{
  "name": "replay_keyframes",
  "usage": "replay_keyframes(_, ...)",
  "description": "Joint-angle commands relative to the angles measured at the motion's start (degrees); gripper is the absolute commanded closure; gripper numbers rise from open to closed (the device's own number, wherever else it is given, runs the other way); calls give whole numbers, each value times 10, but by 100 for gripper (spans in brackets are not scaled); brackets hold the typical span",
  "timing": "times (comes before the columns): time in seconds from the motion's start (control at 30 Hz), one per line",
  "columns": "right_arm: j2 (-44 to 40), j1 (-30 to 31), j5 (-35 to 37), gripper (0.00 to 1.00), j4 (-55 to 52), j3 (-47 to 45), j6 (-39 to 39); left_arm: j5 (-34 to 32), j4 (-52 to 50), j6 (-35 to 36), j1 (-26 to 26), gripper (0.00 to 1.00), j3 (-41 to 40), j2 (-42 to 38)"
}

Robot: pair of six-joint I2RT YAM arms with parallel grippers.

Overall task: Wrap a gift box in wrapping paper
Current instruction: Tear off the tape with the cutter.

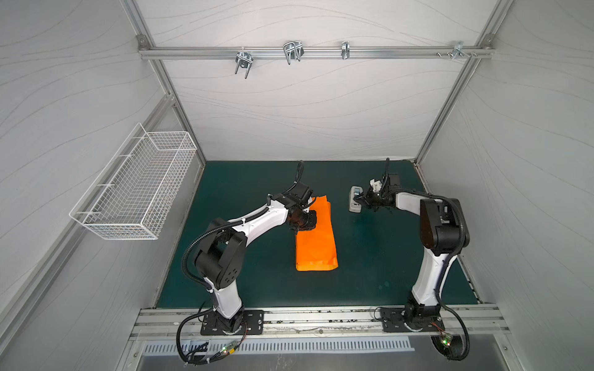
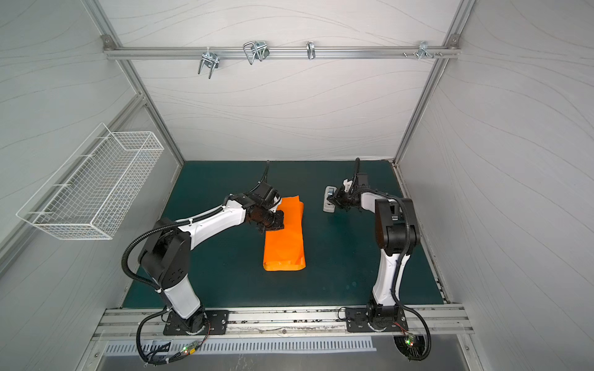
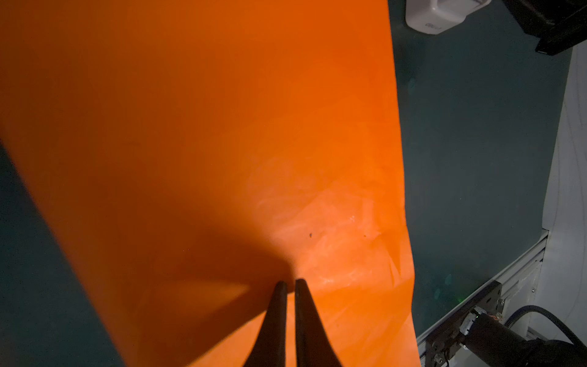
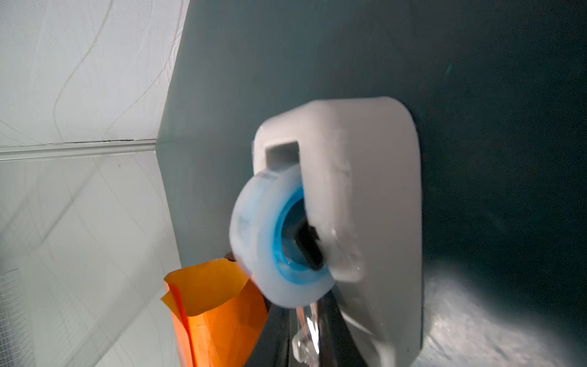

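Step judged: taping | wrapping paper [image 1: 316,244] held down by pressed-together left end effector [image 3: 290,282] | right end effector [image 4: 303,324] at tape dispenser [image 4: 374,190], grip cannot be told | next: tape [image 4: 254,228] to be drawn out.

Enclosure of pale grey wall panels [image 1: 305,112] marked with faint wavy lines, held in an aluminium frame [image 1: 450,106]. A metal rail [image 1: 385,51] crosses the back wall and carries several metal hooks [image 1: 244,62]. A white wire basket [image 1: 135,192] is fixed to the left-hand wall. The table [image 1: 257,282] has a dark green top. An aluminium track [image 1: 321,319] runs along its near edge, with a slotted strip [image 1: 305,347] just beside it. Lighting bright and even
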Motion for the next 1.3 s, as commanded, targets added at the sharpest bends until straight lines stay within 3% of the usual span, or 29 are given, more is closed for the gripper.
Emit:
replay_keyframes(0.0, 19, 2, -30, 83, 59, -16, 40, -30, -27, 3, 3, 89, -16, 11)
replay_keyframes(0.33, 13, -20, -47, 100, 95, -39, 92, -31, -26, 3, 2, 89, -18, 13)
replay_keyframes(0.83, -37, -29, -92, 100, 122, -77, 153, -31, -25, 4, 3, 89, -11, 15)
replay_keyframes(1.27, -65, -22, -92, 100, 113, -96, 151, -31, -26, 4, 3, 89, -11, 12)
